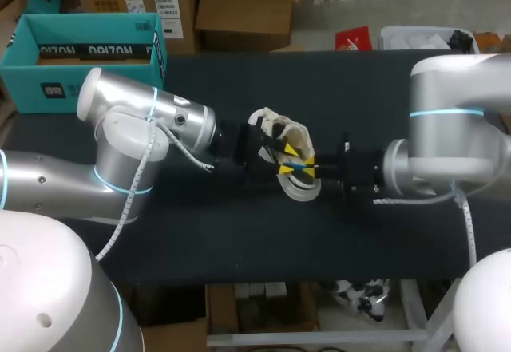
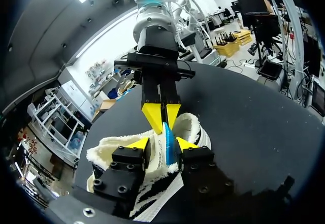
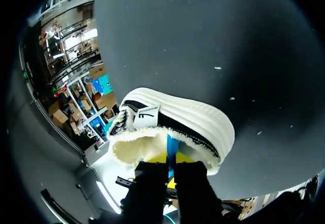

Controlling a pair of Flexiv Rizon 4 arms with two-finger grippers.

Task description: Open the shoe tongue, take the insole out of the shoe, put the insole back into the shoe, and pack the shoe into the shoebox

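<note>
**Two arms meet tip to tip at mid-table**

The left arm [image 1: 144,140] comes in from the left and the right arm [image 1: 447,136] from the right. Both wrists lie low and level, with the grippers facing each other. The right gripper [image 3: 170,158] has its fingers pinched together on the insole [image 3: 171,144]. The left gripper [image 2: 162,144] has its fingers spread, one to either side of that same strip.

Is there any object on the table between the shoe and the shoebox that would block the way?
No loose object shows on the dark table between the shoe and the shoebox. Only the left arm itself lies across that stretch, so the shoe would probably have to pass over or around it.
</note>
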